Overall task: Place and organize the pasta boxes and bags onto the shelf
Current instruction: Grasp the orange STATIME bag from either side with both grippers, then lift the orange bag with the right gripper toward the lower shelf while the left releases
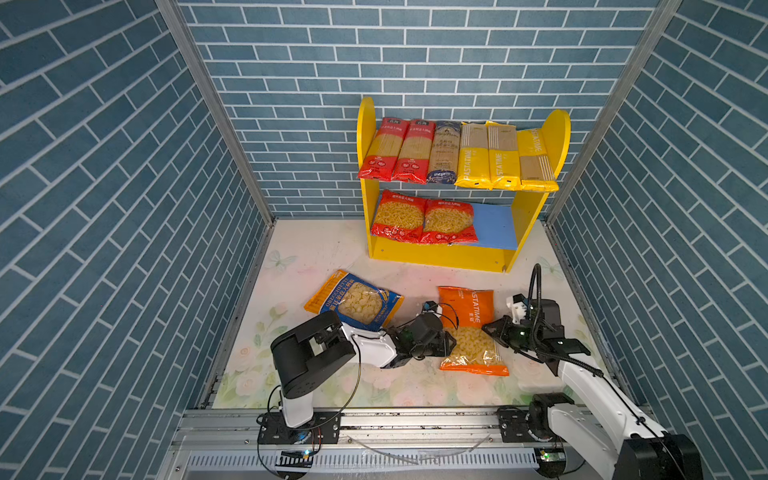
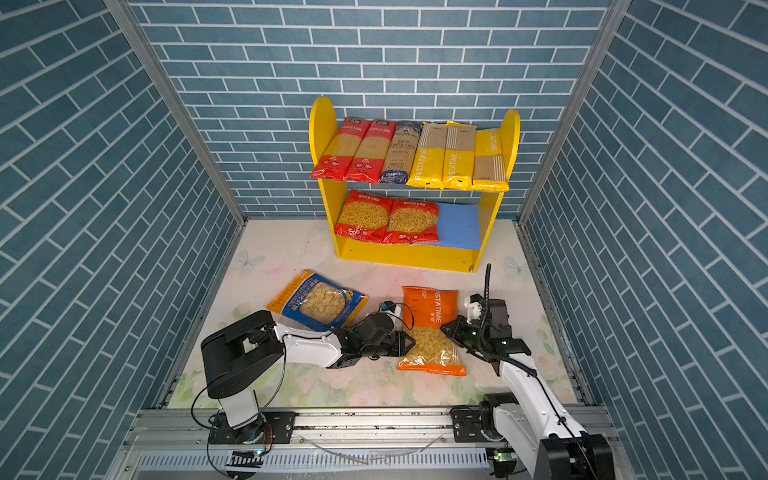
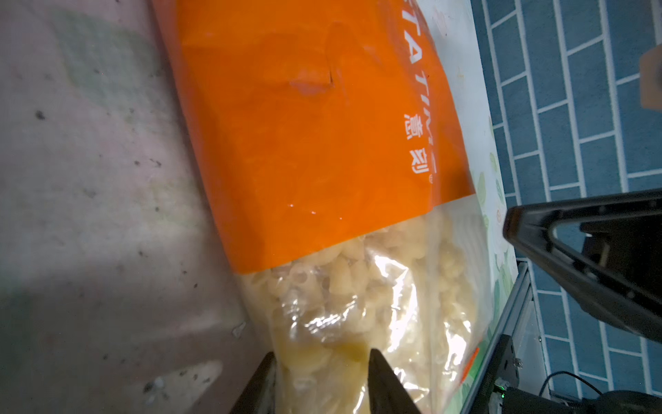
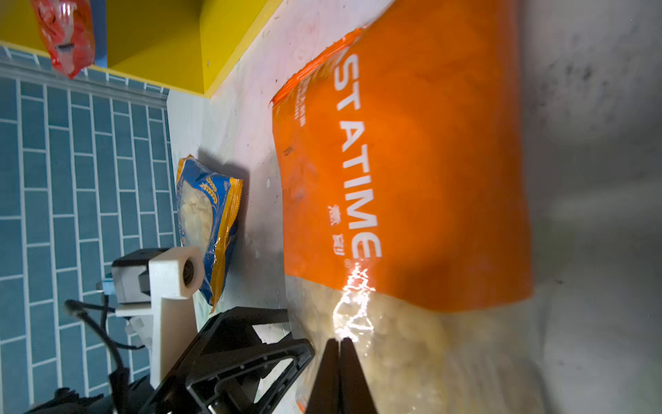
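The left jaws are part way closed, with the see-through end of the orange bag squeezed between the two black pointed fingers. The right jaws are closed tight, tip to tip, at the other edge of that see-through part; I cannot tell if any thin plastic is caught in them. The bag is shiny and crinkly, orange on its far half with white PASTATIME letters, clear on its near half, and lumpy with little pale bent tubes. It lies flat on the desk, near and a bit right. The desk top is pale with faint flowers and dark specks. To the left lies a puffy blue bag with an orange rim and a clear window of round pasta; the left arm covers its near corner. Far back stands the shelf, with smooth yellow sides, round on top. Six long thin packs, two red, one dark blue, three yellow, hide its top board. Two red bags of curly pasta lie on the left of the blue lower board.
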`<action>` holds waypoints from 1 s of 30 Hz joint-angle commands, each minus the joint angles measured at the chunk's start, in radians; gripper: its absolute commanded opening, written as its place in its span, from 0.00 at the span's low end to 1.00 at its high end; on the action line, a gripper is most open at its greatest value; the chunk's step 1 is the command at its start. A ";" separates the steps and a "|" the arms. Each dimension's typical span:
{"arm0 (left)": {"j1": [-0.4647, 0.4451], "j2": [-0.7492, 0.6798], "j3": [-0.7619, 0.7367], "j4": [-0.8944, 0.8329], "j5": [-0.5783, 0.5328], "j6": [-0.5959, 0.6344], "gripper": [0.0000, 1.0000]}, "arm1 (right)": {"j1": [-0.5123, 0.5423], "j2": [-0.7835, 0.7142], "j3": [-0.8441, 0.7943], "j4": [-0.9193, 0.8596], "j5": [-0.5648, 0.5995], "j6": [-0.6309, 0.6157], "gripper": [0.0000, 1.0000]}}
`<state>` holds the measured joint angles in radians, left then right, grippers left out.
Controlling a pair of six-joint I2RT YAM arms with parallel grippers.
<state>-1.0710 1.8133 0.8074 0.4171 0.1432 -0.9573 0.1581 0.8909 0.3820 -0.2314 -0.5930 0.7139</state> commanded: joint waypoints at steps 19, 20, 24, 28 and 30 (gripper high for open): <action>0.047 0.013 0.041 -0.054 0.014 0.065 0.54 | -0.091 0.224 0.106 -0.148 0.090 -0.127 0.75; 0.051 0.026 0.048 -0.049 0.019 0.066 0.53 | -0.089 0.242 0.099 -0.121 0.074 -0.124 0.75; 0.051 0.075 0.077 -0.029 0.051 0.067 0.47 | -0.055 0.293 0.074 -0.028 -0.004 -0.126 0.71; 0.051 0.107 0.066 0.017 0.077 0.040 0.34 | -0.010 0.311 0.038 0.104 -0.057 -0.087 0.53; 0.051 0.099 0.055 0.019 0.077 0.043 0.30 | -0.005 0.280 0.022 0.135 -0.047 -0.073 0.43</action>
<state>-1.0172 1.8912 0.8688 0.4263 0.1894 -0.9188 0.1303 1.1934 0.4393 -0.2123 -0.5591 0.6289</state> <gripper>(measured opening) 0.311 0.443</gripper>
